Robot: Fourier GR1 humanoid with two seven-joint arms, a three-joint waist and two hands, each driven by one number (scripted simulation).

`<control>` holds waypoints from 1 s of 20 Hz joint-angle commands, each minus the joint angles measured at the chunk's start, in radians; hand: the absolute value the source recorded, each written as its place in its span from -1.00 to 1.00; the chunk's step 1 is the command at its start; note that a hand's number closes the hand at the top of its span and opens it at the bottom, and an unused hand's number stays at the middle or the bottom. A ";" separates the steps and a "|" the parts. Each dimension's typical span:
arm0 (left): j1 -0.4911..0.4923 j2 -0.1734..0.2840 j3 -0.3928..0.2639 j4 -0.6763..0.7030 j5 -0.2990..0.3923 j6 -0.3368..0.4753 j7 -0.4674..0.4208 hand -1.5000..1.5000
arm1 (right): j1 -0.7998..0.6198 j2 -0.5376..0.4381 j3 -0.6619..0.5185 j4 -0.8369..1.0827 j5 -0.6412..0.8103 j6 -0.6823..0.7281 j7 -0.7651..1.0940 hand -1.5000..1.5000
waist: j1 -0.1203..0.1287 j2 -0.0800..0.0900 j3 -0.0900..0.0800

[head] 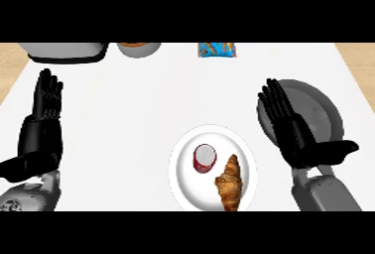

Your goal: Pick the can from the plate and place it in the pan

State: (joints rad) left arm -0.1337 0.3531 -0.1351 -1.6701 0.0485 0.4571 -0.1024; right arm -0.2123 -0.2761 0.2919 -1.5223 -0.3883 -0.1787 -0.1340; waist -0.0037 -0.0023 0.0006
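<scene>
A white plate [184,174] lies at the front centre of the counter. On it stands a small dark red can [204,158] with a pale top, and a croissant [230,182] lies just right of the can. A grey pan [322,116] sits at the right, partly hidden behind my right hand [293,130]. That hand is open, fingers straight and pointing away, a short way right of the plate and touching nothing. My left hand [41,124] is open too, fingers up, resting near the left edge.
Along the far edge stand a grey appliance [64,51], a bowl with an orange inside [138,48] and a blue snack packet [217,49]. Wooden floor shows past both side edges of the white counter [139,109].
</scene>
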 commanded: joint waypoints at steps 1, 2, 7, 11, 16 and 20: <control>-0.005 -0.013 0.025 0.049 0.043 -0.052 -0.011 0.00 | -0.118 0.080 0.045 0.051 0.024 0.025 0.010 1.00 | 0.013 0.005 -0.001; -0.027 -0.009 0.011 0.021 0.054 -0.043 0.080 0.00 | -0.125 0.026 0.049 0.010 -0.046 0.165 -0.001 1.00 | 0.019 0.005 0.000; -0.015 -0.037 -0.038 0.078 0.178 -0.157 0.203 0.00 | -0.324 -0.136 0.139 0.050 0.090 0.363 0.019 1.00 | 0.046 0.017 -0.004; -0.002 -0.019 0.011 0.082 0.238 -0.194 0.238 0.00 | -0.233 -0.205 0.078 0.114 0.188 0.443 -0.320 1.00 | 0.016 0.010 0.001; -0.045 0.004 0.042 0.097 0.259 -0.222 0.282 0.00 | -0.279 -0.351 -0.006 0.302 0.282 0.523 -0.470 -1.00 | 0.021 0.010 0.001; -0.029 -0.007 0.020 0.071 0.236 -0.217 0.304 0.00 | -0.347 -0.357 0.057 0.290 0.419 0.532 -0.530 -1.00 | 0.018 0.004 0.000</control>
State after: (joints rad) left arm -0.1642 0.3476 -0.1034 -1.5731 0.2919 0.2409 0.1646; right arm -0.5108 -0.5917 0.3367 -1.2600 -0.0687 0.3269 -0.5875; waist 0.0161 0.0056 0.0010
